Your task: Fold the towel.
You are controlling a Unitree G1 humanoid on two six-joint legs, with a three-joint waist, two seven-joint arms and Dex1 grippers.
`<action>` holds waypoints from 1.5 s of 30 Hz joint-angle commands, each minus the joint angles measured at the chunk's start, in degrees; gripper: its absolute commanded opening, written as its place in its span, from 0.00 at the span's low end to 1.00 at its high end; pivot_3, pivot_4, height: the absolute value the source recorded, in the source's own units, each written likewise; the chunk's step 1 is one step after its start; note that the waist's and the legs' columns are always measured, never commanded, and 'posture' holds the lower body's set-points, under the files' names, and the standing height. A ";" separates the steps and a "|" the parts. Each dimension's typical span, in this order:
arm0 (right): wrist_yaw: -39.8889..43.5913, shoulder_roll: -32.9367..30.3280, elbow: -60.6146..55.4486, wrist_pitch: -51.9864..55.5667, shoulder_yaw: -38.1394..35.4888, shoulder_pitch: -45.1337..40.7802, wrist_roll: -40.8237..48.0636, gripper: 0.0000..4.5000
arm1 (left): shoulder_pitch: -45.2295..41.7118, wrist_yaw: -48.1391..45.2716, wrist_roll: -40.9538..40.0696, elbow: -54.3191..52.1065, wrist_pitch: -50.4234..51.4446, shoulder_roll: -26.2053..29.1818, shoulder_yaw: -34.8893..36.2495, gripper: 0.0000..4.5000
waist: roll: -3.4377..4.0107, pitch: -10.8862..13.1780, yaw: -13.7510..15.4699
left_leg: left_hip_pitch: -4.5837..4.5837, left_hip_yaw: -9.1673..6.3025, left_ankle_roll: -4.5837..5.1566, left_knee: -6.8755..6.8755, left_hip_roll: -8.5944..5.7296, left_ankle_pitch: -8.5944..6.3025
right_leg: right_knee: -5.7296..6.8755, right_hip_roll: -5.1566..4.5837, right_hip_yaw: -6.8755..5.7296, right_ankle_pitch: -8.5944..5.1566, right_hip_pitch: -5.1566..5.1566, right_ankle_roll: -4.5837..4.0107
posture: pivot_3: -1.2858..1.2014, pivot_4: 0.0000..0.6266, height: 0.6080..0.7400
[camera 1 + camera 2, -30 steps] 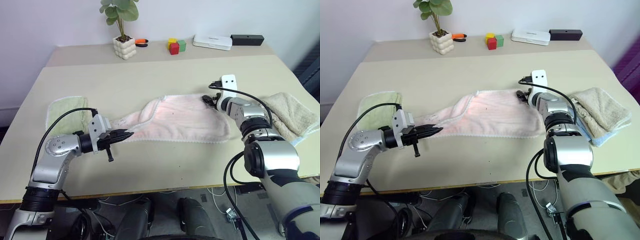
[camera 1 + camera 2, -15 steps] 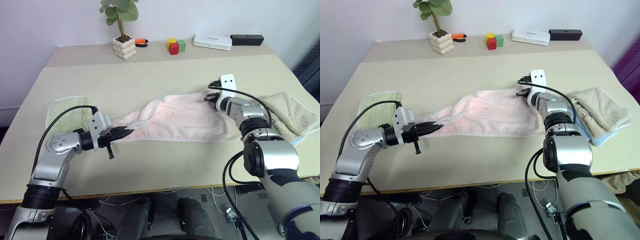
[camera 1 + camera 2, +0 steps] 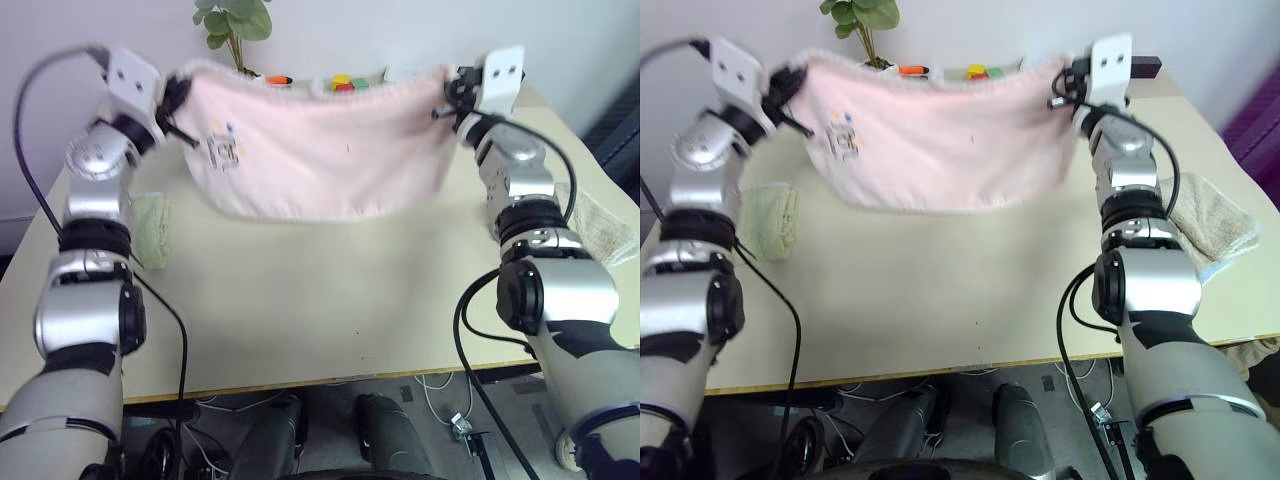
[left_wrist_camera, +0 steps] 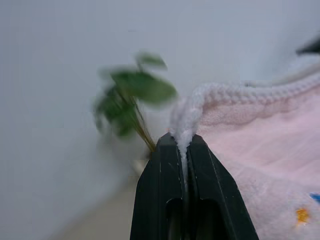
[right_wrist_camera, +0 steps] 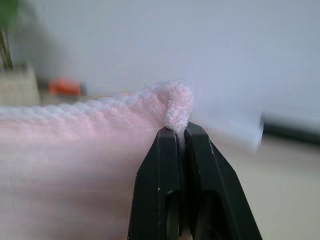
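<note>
1. My left gripper point(image 4: 183, 145) is clamped on one top corner of the towel point(image 3: 320, 150).
2. My right gripper point(image 5: 178, 131) pinches the other top corner.
3. The towel hangs spread between them, above the table point(image 3: 330, 300).
4. A green towel point(image 3: 152, 228) lies below my left arm; a potted plant point(image 3: 862, 20) stands behind.

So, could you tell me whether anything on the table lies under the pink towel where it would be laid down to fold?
Nothing visible does: the towel hangs over bare table; the green cloth lies off to its left.
</note>
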 commanded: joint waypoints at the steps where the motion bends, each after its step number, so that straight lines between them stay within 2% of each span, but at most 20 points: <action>1: 5.87 -1.09 -5.01 -4.99 -3.18 1.36 4.29 0.01 | -1.63 -5.11 -0.93 3.02 -5.81 2.39 1.83 0.00 | 0.01 0.00 -0.15 | 0.00 0.01 0.01 -0.02 0.00 -0.01 | 0.00 -0.01 0.01 -0.01 0.00 0.01 | 0.52 0.24 1.00; 5: 12.82 -0.96 -13.13 -5.33 -3.39 7.94 7.22 0.01 | 1.98 -14.48 -3.30 2.34 -9.18 2.10 2.59 0.00 | 0.01 0.00 -0.37 | -0.02 0.01 0.24 0.07 -0.01 -0.14 | 0.02 0.00 0.00 0.00 0.03 0.01 | 0.52 0.24 1.00; 9: 22.45 -1.35 -32.64 -3.03 -0.56 25.98 10.23 0.01 | 13.12 -27.24 -7.47 -3.51 -10.63 1.75 3.07 0.00 | 0.04 -0.09 -0.67 | 0.08 -0.02 0.43 0.15 0.00 -0.25 | 0.11 0.00 0.00 0.00 0.14 0.03 | 0.52 0.24 1.00; 14: 26.92 -4.88 -47.13 -0.15 6.34 46.29 4.91 0.01 | 27.02 -39.41 -12.69 -14.12 -4.13 3.59 3.11 0.00 | 0.06 -0.04 -1.09 | -0.05 0.01 0.40 0.17 0.00 -0.23 | 0.26 0.01 0.10 0.00 -0.09 0.02 | 0.52 0.24 1.00; 19: 28.48 -8.90 -53.08 1.86 5.63 51.45 5.65 0.01 | 33.08 -43.56 -15.94 -22.88 2.70 5.44 3.73 0.00 | 0.09 -0.02 -0.98 | 0.00 0.05 0.32 0.28 0.03 -0.18 | 0.31 -0.01 0.18 0.03 -0.07 -0.03 | 0.52 0.24 1.00; 23: 35.34 -12.60 -53.72 7.75 5.17 53.80 10.77 0.01 | 35.93 -43.44 -16.28 -26.47 5.20 6.65 4.03 0.00 | 0.04 -0.06 -0.54 | 0.37 0.01 0.31 0.21 0.09 -0.20 | 0.14 -0.02 0.15 0.02 0.33 -0.06 | 0.52 0.24 1.00; 26: 36.37 -13.49 -53.33 9.18 5.13 54.01 10.94 0.20 | 36.98 -42.97 -16.59 -27.84 6.19 7.07 4.19 0.00 | 0.04 -0.06 0.13 | 0.39 0.00 0.35 0.15 0.11 -0.22 | 0.06 -0.03 0.17 0.02 0.35 -0.06 | 0.52 0.24 1.00; 30: 37.81 -14.68 -53.74 8.58 7.37 55.03 7.95 0.66 | 38.48 -42.89 -16.45 -29.80 7.47 6.90 3.83 0.00 | 0.04 -0.06 0.63 | 0.37 0.02 0.33 0.19 0.12 -0.23 | 0.07 -0.03 0.19 0.03 0.32 -0.06 | 0.52 0.24 1.00; 31: 38.48 -14.77 -54.05 8.86 7.55 55.06 8.21 0.75 | 38.66 -42.77 -16.31 -30.21 7.40 6.78 3.77 0.00 | 0.04 -0.06 0.66 | 0.37 0.02 0.33 0.20 0.12 -0.23 | 0.07 -0.03 0.19 0.03 0.33 -0.07 | 0.52 0.24 1.00; 41: 37.80 -14.24 -53.97 8.90 8.88 50.73 5.78 0.75 | 39.80 -41.07 -16.45 -33.28 8.00 6.33 4.03 0.00 | 0.04 -0.06 0.74 | 0.37 0.03 0.32 0.20 0.13 -0.23 | 0.07 -0.04 0.19 0.03 0.32 -0.07 | 0.52 0.24 1.00; 44: 38.17 -15.10 -52.48 6.59 10.75 50.45 2.81 0.56 | 40.33 -40.77 -16.49 -34.23 8.35 6.24 3.94 0.00 | 0.04 -0.06 0.74 | 0.36 0.03 0.32 0.18 0.13 -0.23 | 0.07 -0.04 0.19 0.03 0.32 -0.07 | 0.52 0.24 1.00; 45: 38.52 -15.12 -52.33 7.00 10.87 50.43 2.98 0.45 | 40.49 -40.71 -16.63 -34.59 8.61 6.21 3.95 0.00 | 0.04 -0.06 0.74 | 0.36 0.03 0.32 0.18 0.13 -0.23 | 0.07 -0.04 0.19 0.02 0.32 -0.07 | 0.52 0.24 1.00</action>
